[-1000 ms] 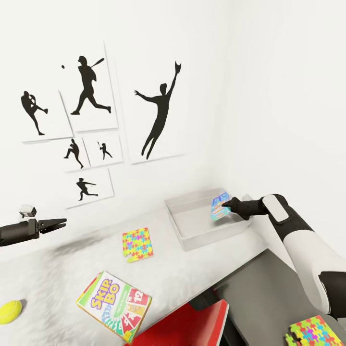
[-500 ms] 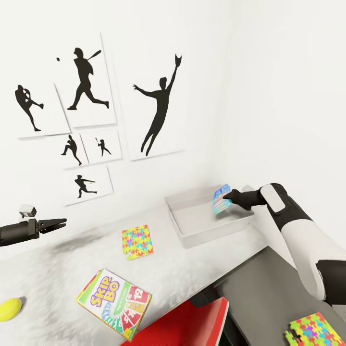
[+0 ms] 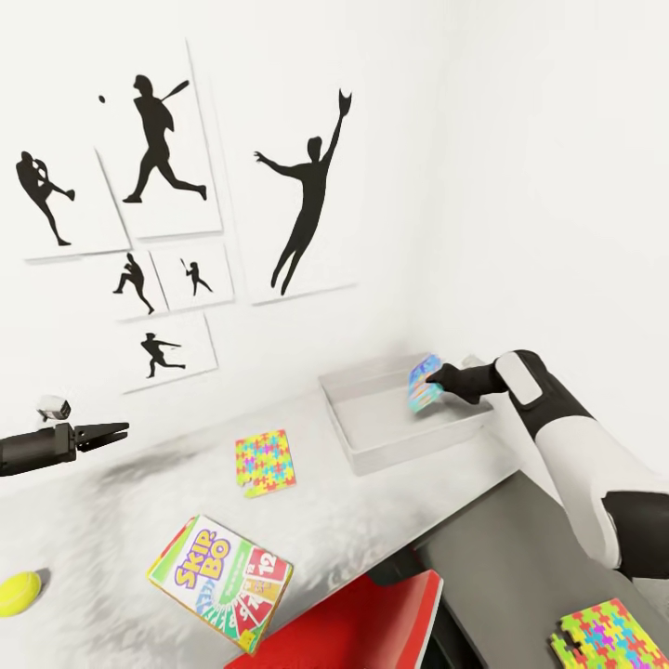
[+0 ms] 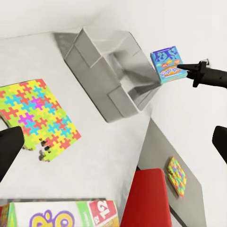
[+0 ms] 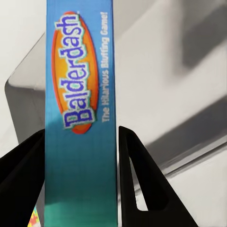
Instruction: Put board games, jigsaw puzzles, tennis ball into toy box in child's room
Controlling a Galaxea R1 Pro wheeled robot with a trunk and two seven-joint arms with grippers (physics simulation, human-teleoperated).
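My right gripper (image 3: 440, 378) is shut on the smaller blue board game (image 3: 426, 382), a Balderdash box (image 5: 80, 109), holding it upright over the far right end of the pale grey toy box (image 3: 364, 452) on the table (image 3: 121, 520). From the left wrist, the blue box (image 4: 167, 64) hangs above the toy box (image 4: 90, 56). One jigsaw puzzle (image 3: 266, 462) lies left of the toy box. The SKIP-BO box (image 3: 223, 581) overhangs the table's front edge. The tennis ball (image 3: 19, 593) sits far left. My left gripper (image 3: 116, 430) hovers open above the table's left part.
A second jigsaw puzzle (image 3: 609, 636) lies on the lower dark grey cabinet (image 3: 520, 557) at the right. A red chair (image 3: 358, 618) stands against the table's front. Black silhouette sport prints (image 3: 307, 195) hang on the white wall behind.
The right gripper has lifted the blue box slightly higher over the toy box. The whole head view has shifted a little. The left arm has stayed still.
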